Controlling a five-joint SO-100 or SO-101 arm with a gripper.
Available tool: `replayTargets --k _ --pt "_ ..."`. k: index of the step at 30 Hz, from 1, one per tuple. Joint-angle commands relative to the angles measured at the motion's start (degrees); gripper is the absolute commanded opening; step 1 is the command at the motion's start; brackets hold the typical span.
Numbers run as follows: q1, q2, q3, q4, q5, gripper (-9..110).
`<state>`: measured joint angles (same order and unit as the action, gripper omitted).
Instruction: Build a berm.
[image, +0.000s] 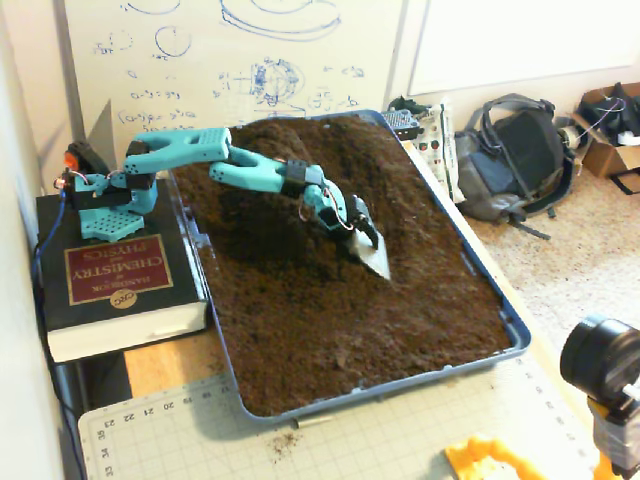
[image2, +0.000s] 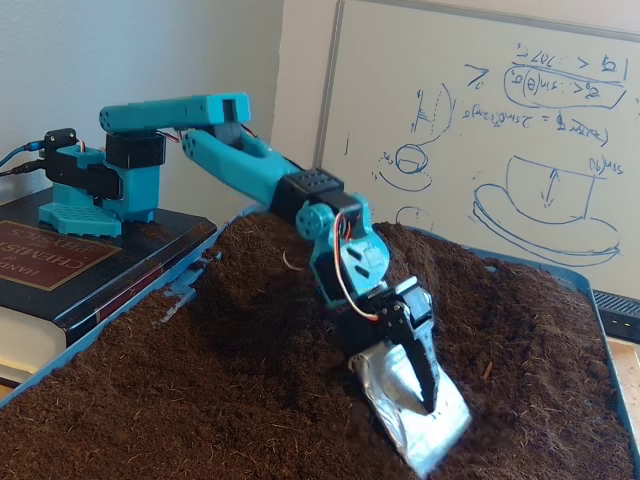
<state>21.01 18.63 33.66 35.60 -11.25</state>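
dark brown soil fills the blue tray (image: 515, 335) almost to its rim, and the berm (image: 262, 215) rises as a darker, rounded ridge in the tray's far-left part, running from near the far-left corner toward the middle. in the low fixed view the berm (image2: 265, 300) shows as a hump sloping down toward the near edge, with the arm stretched over its crest.

the teal arm (image: 250, 170) reaches out from its base on a black and maroon book (image: 110, 285) just beside the tray's left edge, and bends downward past the berm. the gripper (image: 372, 247) carries a silvery foil-covered blade (image: 376, 256) in place of plain fingers; a black finger lies flat against the blade's face, so the jaws look pressed together, with nothing else held between them. in the low view the gripper (image2: 425, 415) points down and toward the camera, and the blade (image2: 415, 410) has its lower end touching the soil.

the tool sits on the side of the berm that faces the tray's right edge, at the foot of its slope, roughly at the tray's centre. the berm lies behind and to the left of the blade in the high view, between the blade and the arm's base. the soil toward the near edge and the right edge is flatter.

a whiteboard (image2: 500, 130) with blue sketches stands past the far edge.
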Motion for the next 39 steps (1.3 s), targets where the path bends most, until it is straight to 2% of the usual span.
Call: replayTargets --k 1,13,28,39 --pt "0.5 8.1 2.5 8.0 -0.6 0" --pt "1.2 9.4 4.7 12.0 -0.8 0" --pt "0.8 24.0 12.7 18.8 0.2 0" --pt "1.1 42.1 5.5 46.9 0.2 0"
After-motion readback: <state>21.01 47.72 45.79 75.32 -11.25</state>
